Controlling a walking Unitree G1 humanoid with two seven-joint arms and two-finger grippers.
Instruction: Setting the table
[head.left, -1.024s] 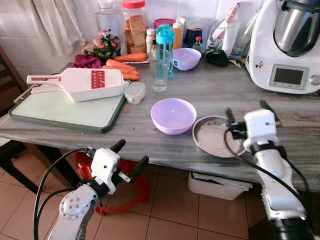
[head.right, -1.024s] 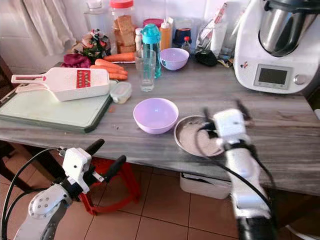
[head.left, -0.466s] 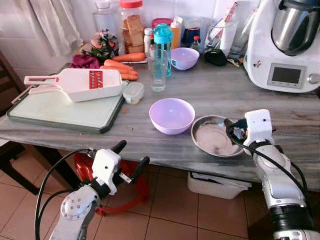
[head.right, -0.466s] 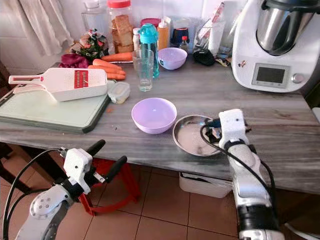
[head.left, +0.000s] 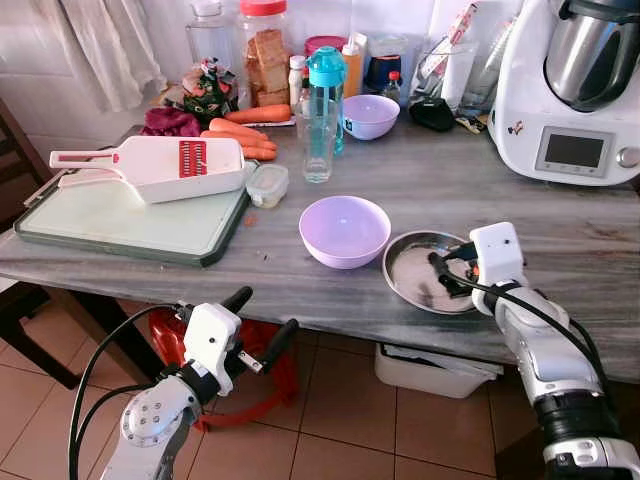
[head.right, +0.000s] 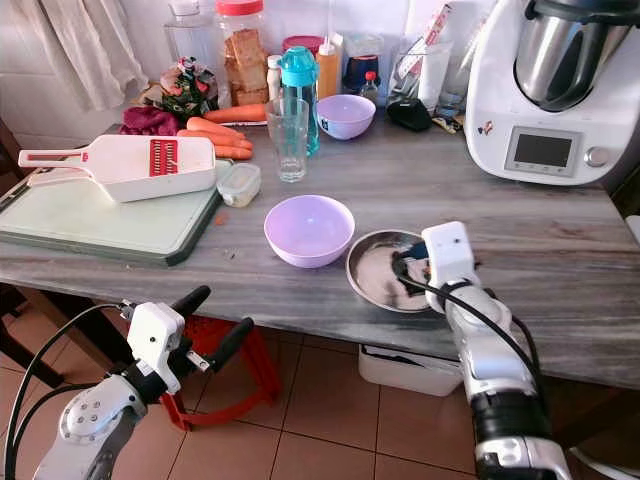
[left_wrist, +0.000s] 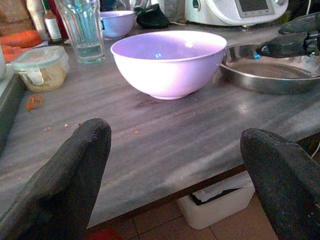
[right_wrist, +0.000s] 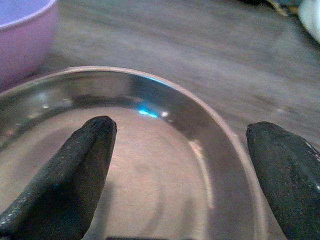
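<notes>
The metal plate lies near the front edge of the tabletop, just right of the lilac bowl and almost touching it, probably set within easy reach so it can be lifted and laid at a place; the right gripper reaches in over the plate's right rim, its fingers spread wide with one over the dish and the other past the rim, which looks like a line-up for pinching that rim. The right arm comes up from below the front edge, forearm angled forward and wrist bent inward toward the bowl; the left gripper hovers at the front edge, fingers spread and holding nothing, pointed at the bowl.
</notes>
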